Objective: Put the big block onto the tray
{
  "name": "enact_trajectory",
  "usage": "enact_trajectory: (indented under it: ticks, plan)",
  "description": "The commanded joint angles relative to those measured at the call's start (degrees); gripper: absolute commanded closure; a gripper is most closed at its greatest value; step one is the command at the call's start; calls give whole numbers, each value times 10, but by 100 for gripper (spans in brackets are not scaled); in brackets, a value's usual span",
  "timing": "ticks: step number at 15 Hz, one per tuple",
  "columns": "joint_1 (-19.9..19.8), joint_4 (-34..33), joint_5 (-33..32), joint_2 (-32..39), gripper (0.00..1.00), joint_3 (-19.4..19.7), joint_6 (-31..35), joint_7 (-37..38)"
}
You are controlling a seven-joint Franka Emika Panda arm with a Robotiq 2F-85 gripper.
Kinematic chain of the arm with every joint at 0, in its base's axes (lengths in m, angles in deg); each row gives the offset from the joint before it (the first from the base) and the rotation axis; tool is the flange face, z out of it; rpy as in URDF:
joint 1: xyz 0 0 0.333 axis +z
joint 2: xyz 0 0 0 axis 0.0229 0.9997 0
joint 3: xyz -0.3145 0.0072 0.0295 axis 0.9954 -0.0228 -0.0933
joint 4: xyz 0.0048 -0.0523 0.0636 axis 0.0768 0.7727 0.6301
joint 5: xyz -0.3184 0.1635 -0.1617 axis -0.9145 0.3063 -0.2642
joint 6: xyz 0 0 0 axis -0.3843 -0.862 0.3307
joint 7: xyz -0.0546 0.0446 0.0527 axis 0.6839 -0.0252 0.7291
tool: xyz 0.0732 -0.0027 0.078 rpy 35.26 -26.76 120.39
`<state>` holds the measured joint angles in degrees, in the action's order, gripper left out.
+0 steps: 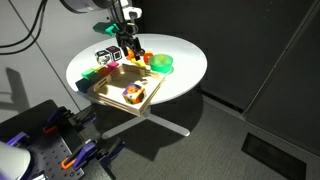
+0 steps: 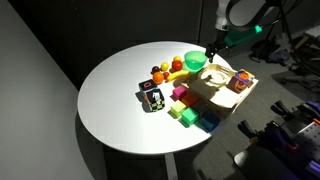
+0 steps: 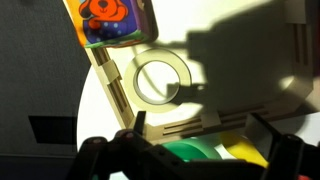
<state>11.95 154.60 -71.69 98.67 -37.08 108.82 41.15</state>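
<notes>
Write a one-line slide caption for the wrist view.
Open claw above the wooden tray, the big block resting on it, a green dish at the lower edge.

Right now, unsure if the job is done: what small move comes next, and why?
Probably lift the gripper clear: the big block already lies on the tray, and the gripper looks open and empty.

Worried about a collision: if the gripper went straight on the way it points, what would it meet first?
Probably the wooden tray: in the wrist view its edge lies between the open gripper's fingers. Depth is unclear.
</notes>
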Motion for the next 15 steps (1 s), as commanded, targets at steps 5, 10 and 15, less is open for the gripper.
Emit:
enact_trajectory:
  ticks: [5, 10, 15]
  plan:
    - [-2, 19, 16, -61, 0, -46, -5, -20]
    - [-2, 16, 44, -85, 0, -77, -55, -54]
    - [-3, 10, 111, -120, 0, -101, -134, -113]
